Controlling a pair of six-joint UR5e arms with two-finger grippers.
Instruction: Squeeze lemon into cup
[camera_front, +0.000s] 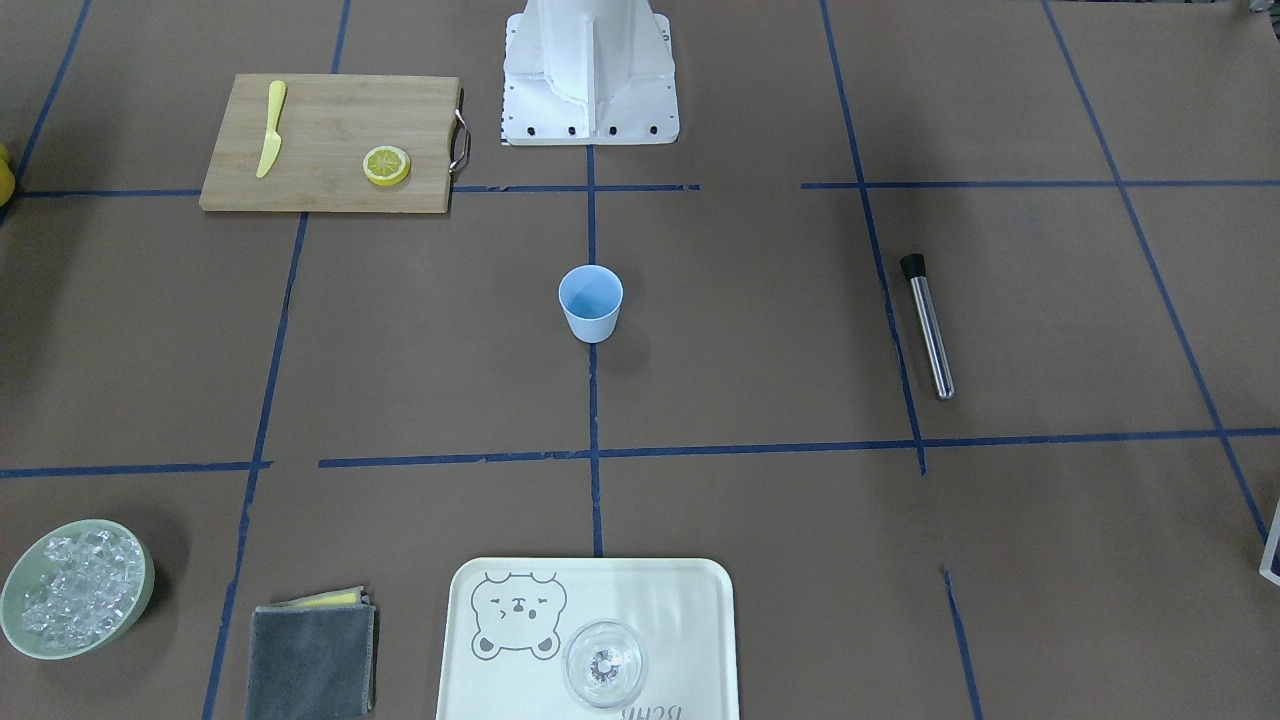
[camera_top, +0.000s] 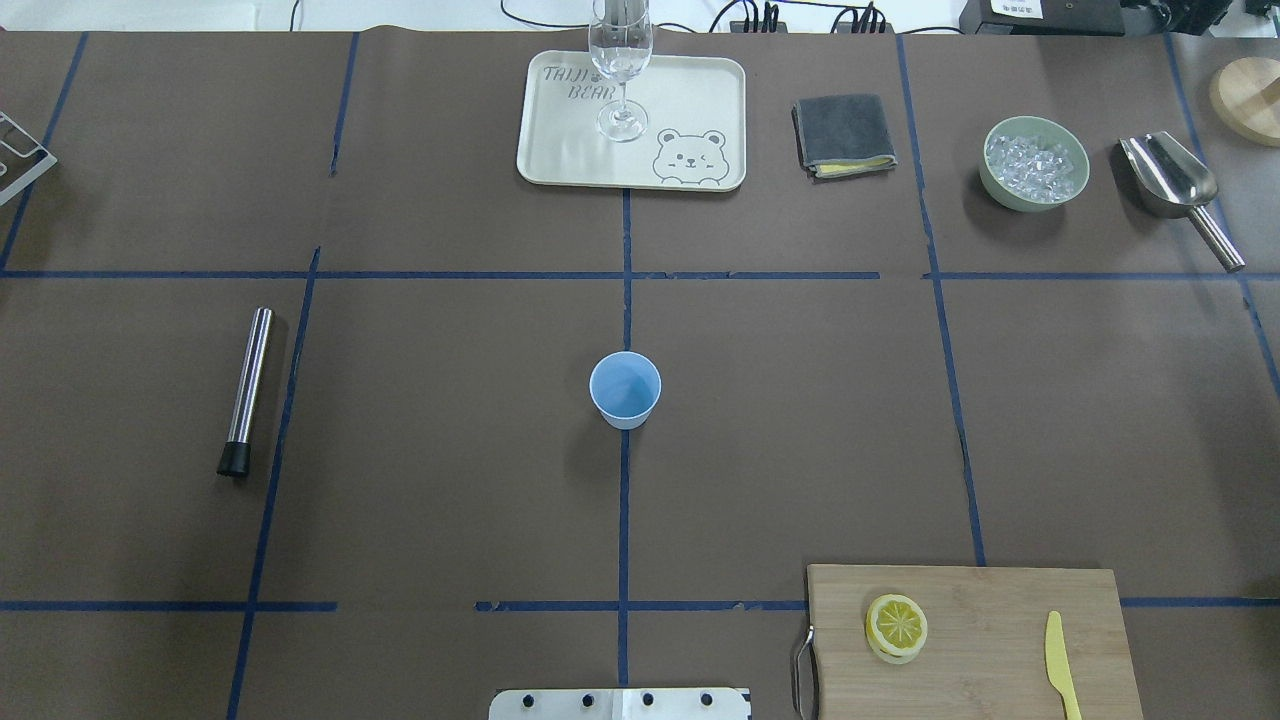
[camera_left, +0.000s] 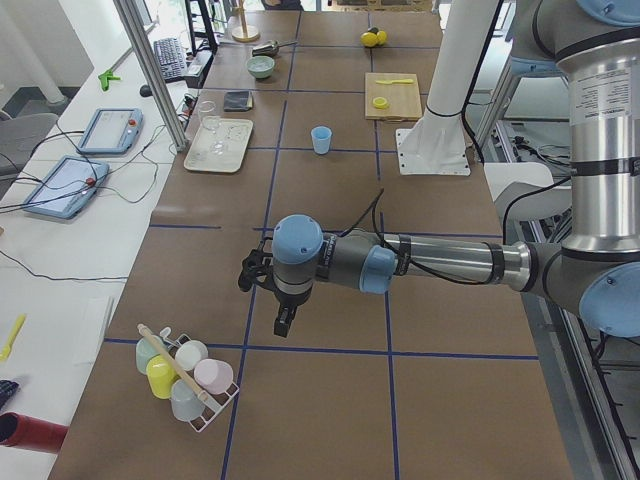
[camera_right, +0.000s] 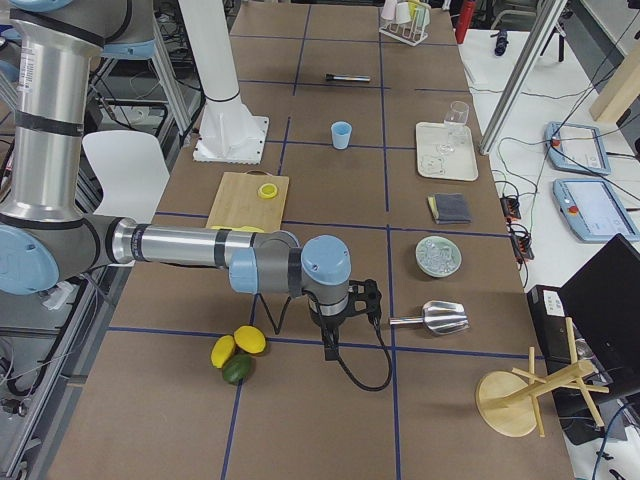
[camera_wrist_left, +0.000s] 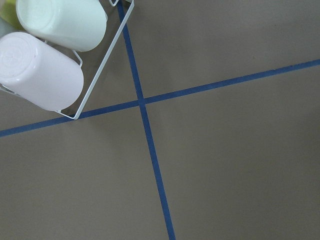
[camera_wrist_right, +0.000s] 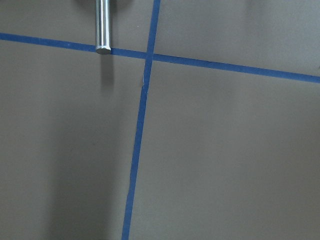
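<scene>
Found lemon (camera_top: 896, 627) flat, cut face up, on cutting board (camera_top: 1000, 640) at robot-side edge of bench (camera_top: 420, 480), R of base (camera_top: 620, 703); yellow knife (camera_top: 1060, 660) apart on same board. Noted cup (camera_top: 624, 389) upright at bench ctr, well apart from board. Logged, from side views only, left gripper (camera_left: 284, 322) pointing down off a level outstretched forearm, above bench near cup rack (camera_left: 185, 380); right gripper (camera_right: 328, 345) likewise, near scoop (camera_right: 440, 318). Caught rack corner via L wrist cam, scoop handle tip via R wrist cam. Cannot tell finger spread on either gripper.
</scene>
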